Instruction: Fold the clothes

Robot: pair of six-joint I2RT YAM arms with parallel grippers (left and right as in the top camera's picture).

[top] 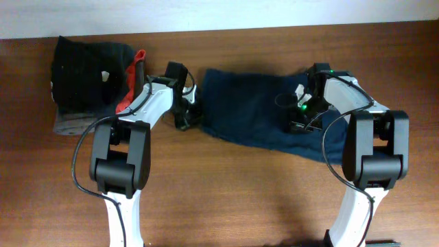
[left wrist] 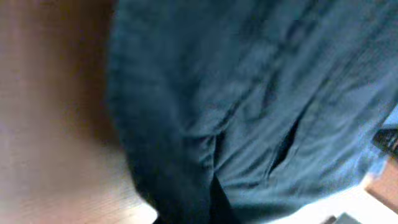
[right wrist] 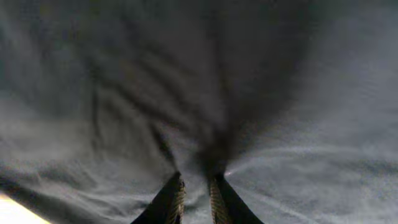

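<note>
Navy blue cloth, a garment (top: 247, 110) of some kind, lies spread and rumpled on the brown wooden table (top: 226, 192), toward the far side and somewhat right of the middle. Its left end is near the left gripper (top: 185, 120), and its right end runs under the right arm.

The right gripper (top: 298, 123) sits down on the right part of the garment. From the right wrist camera its two fingers (right wrist: 175, 199) stand close together with a ridge of fabric pinched between them, and creases in the cloth draw in toward that spot, so it is clenched on the garment.

The left gripper is at the garment's left edge. Its wrist picture is blurred, showing only blue folds (left wrist: 261, 93) beside bare table (left wrist: 50, 124), but it is closed; I cannot tell whether it holds the cloth.

Off at the far left corner sits a pile of black clothes (top: 86, 75), with something red (top: 125, 104) on its right side and a grey piece (top: 68, 123) underneath.
</note>
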